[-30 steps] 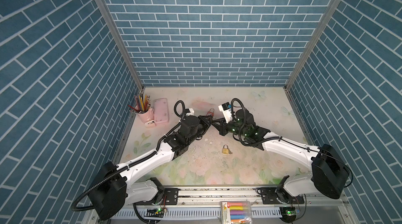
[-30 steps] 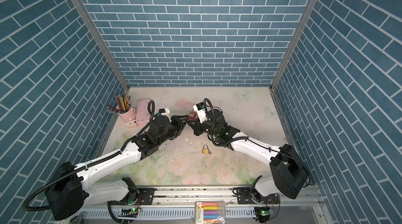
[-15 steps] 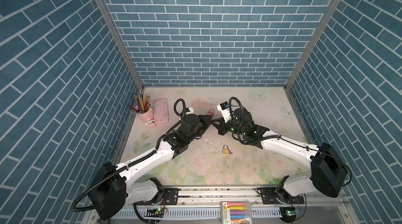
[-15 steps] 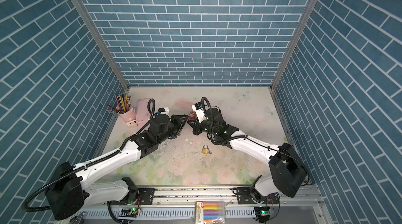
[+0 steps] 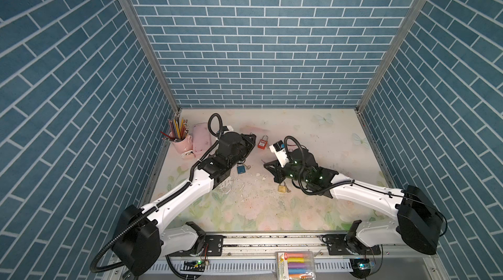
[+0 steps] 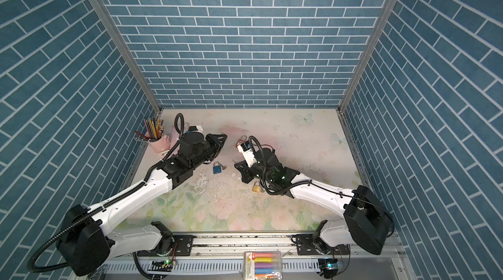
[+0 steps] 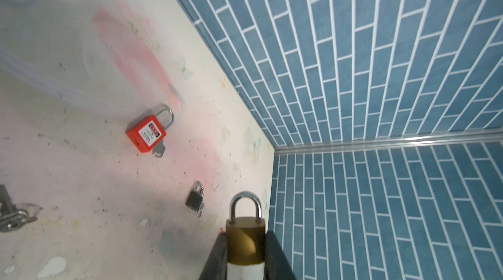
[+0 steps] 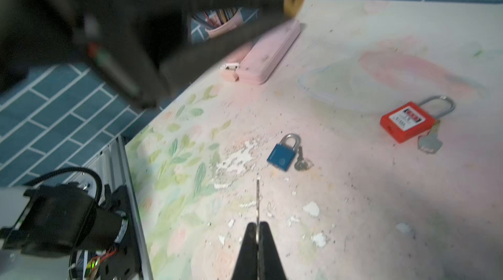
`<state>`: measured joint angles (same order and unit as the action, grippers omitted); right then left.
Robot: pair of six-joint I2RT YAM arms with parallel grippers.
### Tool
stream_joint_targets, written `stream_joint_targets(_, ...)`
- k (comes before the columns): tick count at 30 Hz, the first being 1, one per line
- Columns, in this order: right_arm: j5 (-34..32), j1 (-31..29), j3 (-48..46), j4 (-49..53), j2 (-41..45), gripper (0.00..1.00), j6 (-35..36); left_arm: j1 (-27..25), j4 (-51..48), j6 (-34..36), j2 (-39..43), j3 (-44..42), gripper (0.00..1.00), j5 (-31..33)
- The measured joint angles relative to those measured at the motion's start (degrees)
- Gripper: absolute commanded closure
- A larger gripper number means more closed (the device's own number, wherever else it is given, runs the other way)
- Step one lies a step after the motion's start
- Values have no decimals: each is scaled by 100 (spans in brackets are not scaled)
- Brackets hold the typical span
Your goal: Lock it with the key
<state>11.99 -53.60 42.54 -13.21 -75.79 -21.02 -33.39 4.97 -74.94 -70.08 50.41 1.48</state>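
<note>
Left jaws clamped on brass padlock (image 7: 245,240): body between them, shackle poking out past the tips, both legs apparently seated. Right jaws pinched together on key (image 8: 257,199), blade edge-on, sticking straight out ahead of the tips, clear of the table (image 8: 353,210). In both top views the two sets of jaws stand apart; key not in the lock. Judged: both pieces picked up. Left to do: put down padlock and key. Red padlock (image 8: 405,123) and blue padlock (image 8: 281,153) lie ahead of the right jaws, untouched.

Red padlock (image 5: 262,144), blue padlock (image 5: 241,169) on table (image 5: 326,134)
</note>
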Motion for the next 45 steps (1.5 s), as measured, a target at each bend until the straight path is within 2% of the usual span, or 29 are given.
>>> stream_joint_targets(5, -125, 13, -354, 103, 461, 100, -24, 94, -201, 157, 0, 83, 100, -7)
stream_joint_targets(9, -192, 15, -490, 243, 850, 100, -166, -26, -887, 411, 0, 129, 100, -20)
stream_joint_targets(14, -321, 15, -839, 577, 1335, 100, -330, -656, -1934, 800, -149, 116, 100, 138)
stream_joint_targets(20, -393, 15, -1176, 892, 1517, 100, -518, -1390, -2459, 1029, -824, -304, 100, 205)
stream_joint_targets(28, -382, 15, -1209, 940, 1340, 100, -577, -1438, -2643, 1255, -1585, -402, 100, 516)
stream_joint_targets(37, -380, 15, -1209, 933, 1154, 100, -577, -1438, -2435, 1370, -2140, -361, 100, 527)
stream_joint_targets(38, -380, 15, -1207, 933, 1143, 100, -577, -1438, -2413, 1375, -2162, -352, 99, 529)
stream_joint_targets(41, -380, 15, -1207, 933, 1130, 100, -577, -1438, -2378, 1399, -2210, -262, 77, 531)
stream_joint_targets(45, -380, 15, -1207, 935, 1128, 100, -577, -1438, -2319, 1423, -2240, -177, 56, 538)
